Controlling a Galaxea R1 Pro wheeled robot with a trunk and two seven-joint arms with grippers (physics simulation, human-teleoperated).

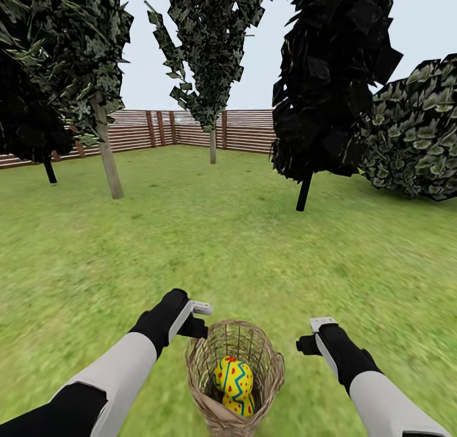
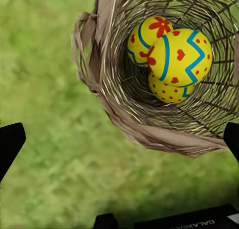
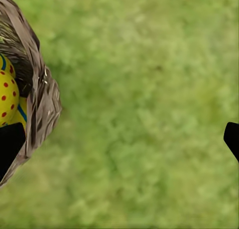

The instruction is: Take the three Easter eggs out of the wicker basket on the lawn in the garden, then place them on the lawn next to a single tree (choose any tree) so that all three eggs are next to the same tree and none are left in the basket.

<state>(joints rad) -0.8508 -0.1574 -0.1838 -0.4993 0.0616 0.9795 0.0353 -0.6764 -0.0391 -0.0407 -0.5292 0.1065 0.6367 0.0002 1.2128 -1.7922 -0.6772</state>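
The wicker basket (image 1: 266,367) stands on the lawn (image 1: 222,246) right in front of me, between my two arms. In the left wrist view, three yellow Easter eggs (image 2: 180,57) with blue zigzags and red marks lie piled inside the basket (image 2: 107,97). My left gripper (image 1: 197,322) hovers just left of the rim, open and empty, its fingertips (image 2: 10,144) wide apart above the grass beside the basket. To the right of the basket, my right gripper (image 1: 311,338) is open over bare grass. Its wrist view catches the basket's wall (image 3: 37,89) and parts of the eggs.
A tree with a leaning pale trunk (image 1: 108,154) stands far left, and another pale-trunked tree (image 1: 212,146) stands by the brown slat fence (image 1: 247,131). A thin black-trunked tree (image 1: 304,192) and a leafy bush (image 1: 412,132) stand right. Open grass lies between.
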